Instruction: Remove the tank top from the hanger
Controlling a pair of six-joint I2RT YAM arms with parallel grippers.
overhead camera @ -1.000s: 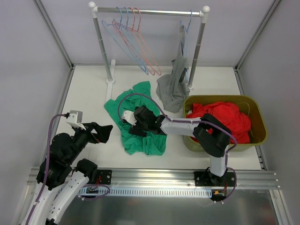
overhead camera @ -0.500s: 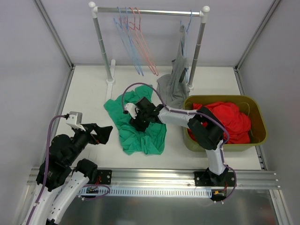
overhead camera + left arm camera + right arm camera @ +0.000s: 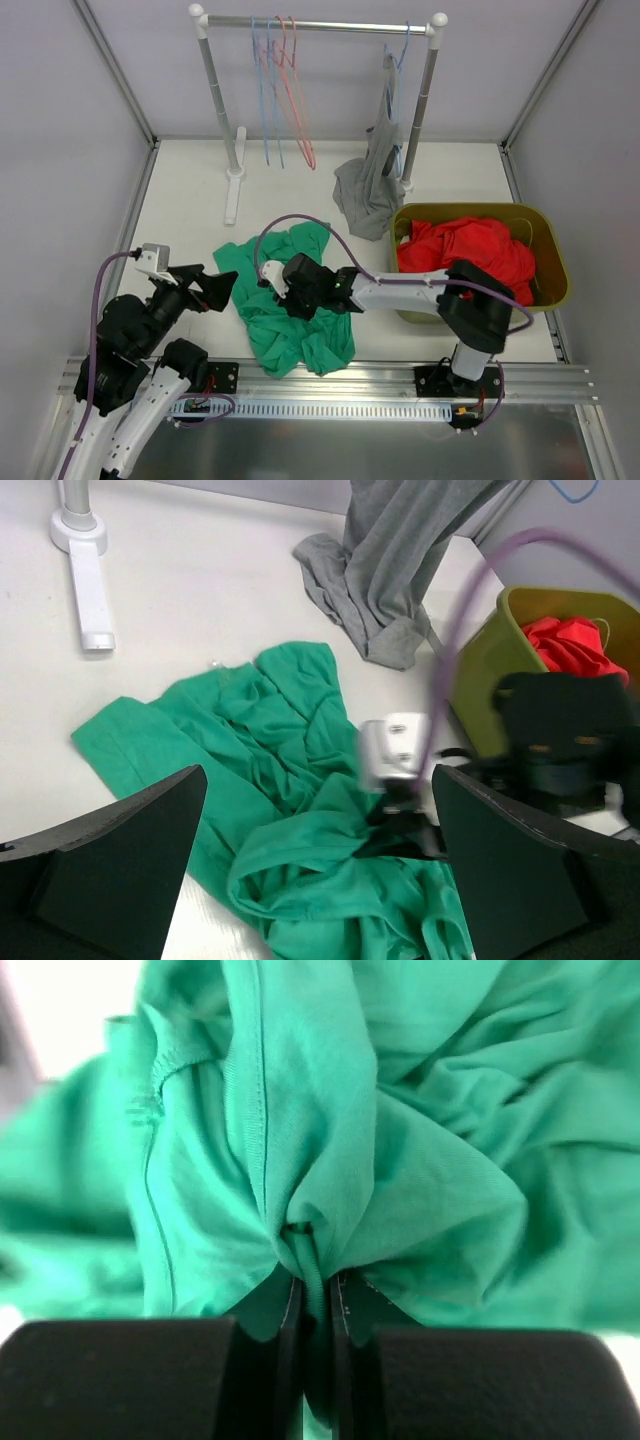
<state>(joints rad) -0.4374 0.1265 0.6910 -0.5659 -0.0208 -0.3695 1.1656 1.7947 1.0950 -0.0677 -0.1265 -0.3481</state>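
The green tank top lies crumpled on the table, off any hanger; it also shows in the left wrist view. My right gripper is low over its middle and shut on a bunched fold of the green cloth, pinched between its fingertips. My left gripper hovers open just left of the garment, its wide-spread fingers holding nothing. Empty hangers dangle from the rail.
A grey garment droops from a blue hanger at the rack's right post, its hem on the table. An olive bin of red clothes stands at right. The rack's white foot sits at back left.
My right gripper has shut on the green cloth and dragged it toward the near edge. The empty hangers have swung back to near vertical. The left arm has shifted slightly.
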